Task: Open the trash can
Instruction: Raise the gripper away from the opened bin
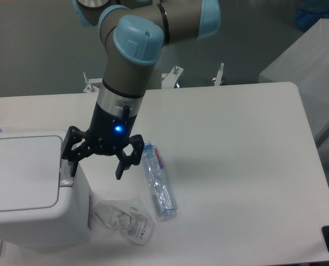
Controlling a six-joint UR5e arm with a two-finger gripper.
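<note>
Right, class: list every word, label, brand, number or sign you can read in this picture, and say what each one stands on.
No text here can be read.
Bottle: a label band with red and blue print near its top, too blurred to read.
Wrapper: faint marks, too small to read.
Trash can: no lettering visible on its lid or its side.
Tool: a blue light above it, but no writing.

No text can be read with certainty. The clear bottle (pixel 159 183) carries a label band with red and blue marks near its cap end, too small to make out. The crumpled wrapper (pixel 125 221) bears faint print, likewise illegible.
</note>
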